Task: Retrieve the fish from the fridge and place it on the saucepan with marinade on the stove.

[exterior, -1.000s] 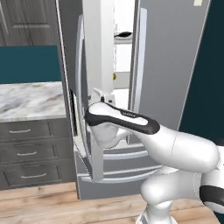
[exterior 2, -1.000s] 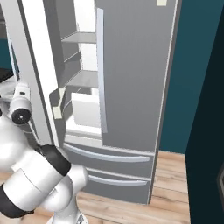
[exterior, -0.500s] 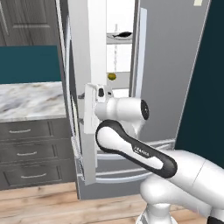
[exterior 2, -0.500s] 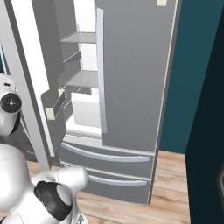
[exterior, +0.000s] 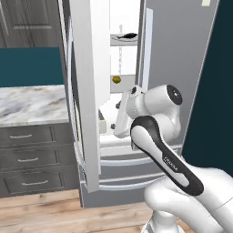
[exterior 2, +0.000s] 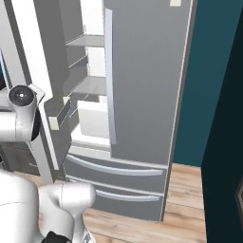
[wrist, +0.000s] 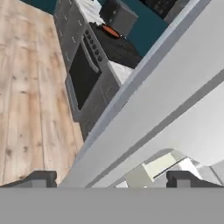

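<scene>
The fridge (exterior: 173,54) door is open, the fish (exterior: 125,35) lies on a high shelf inside, and the gripper (wrist: 111,179), fingers spread wide and holding nothing, must reach up for it.

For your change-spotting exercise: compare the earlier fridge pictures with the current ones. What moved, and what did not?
The arm folded upward beside the fridge; its left door swung wider open. The open gripper holds nothing. The fish stayed on its upper shelf.

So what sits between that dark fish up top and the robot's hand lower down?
In the left base view, a small round yellowish item sits between the fish and the gripper.
</scene>
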